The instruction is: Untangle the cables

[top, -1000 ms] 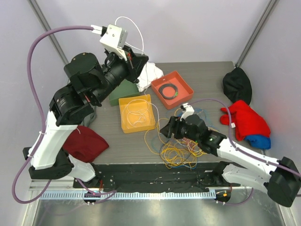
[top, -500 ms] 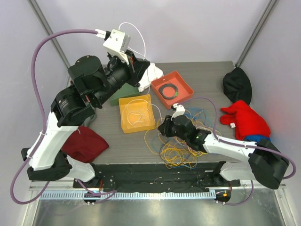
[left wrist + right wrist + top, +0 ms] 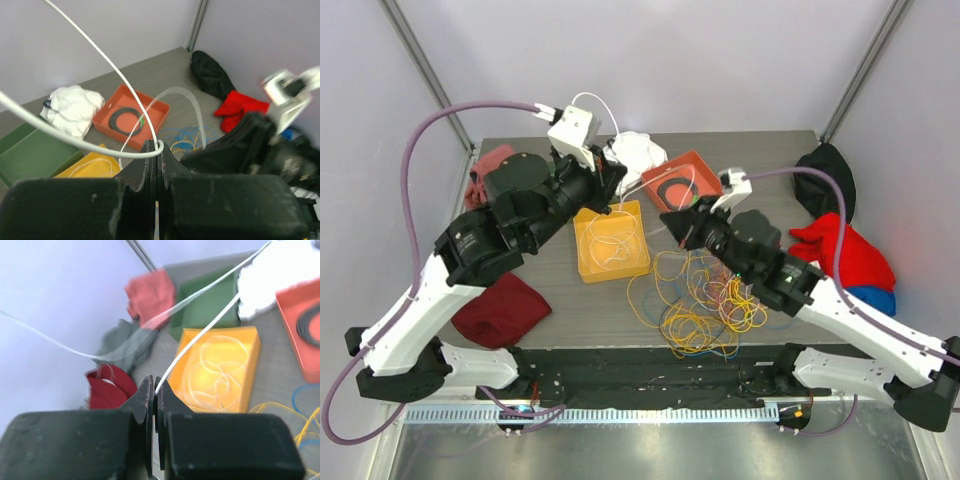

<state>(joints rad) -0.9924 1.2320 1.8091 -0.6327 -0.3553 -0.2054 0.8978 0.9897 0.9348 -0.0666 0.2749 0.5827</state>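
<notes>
The cables [image 3: 698, 305] lie in a loose tangle of yellow, blue, pink and orange loops on the table near its front edge. My left gripper [image 3: 158, 149] is shut on a white cable [image 3: 125, 85] that arcs up and away from its tips. It hangs over the yellow tray [image 3: 582, 262], seen from above as the left gripper [image 3: 616, 196]. My right gripper [image 3: 156, 388] is also shut on a white cable [image 3: 200, 335], which runs off toward the far side. It is raised above the tangle's far edge, shown from above as the right gripper [image 3: 671, 221].
The yellow tray holds thin white coils. An orange-red tray [image 3: 712, 182] holds a black coil. A green tray [image 3: 210, 307] stands behind them. Cloths lie around: dark red [image 3: 500, 308], white [image 3: 642, 150], pink [image 3: 488, 170], black [image 3: 825, 178], red [image 3: 847, 255].
My right gripper has closed on the white cable and risen up and back from the tangle. The left arm has swung lower and forward over the yellow tray, still shut.
</notes>
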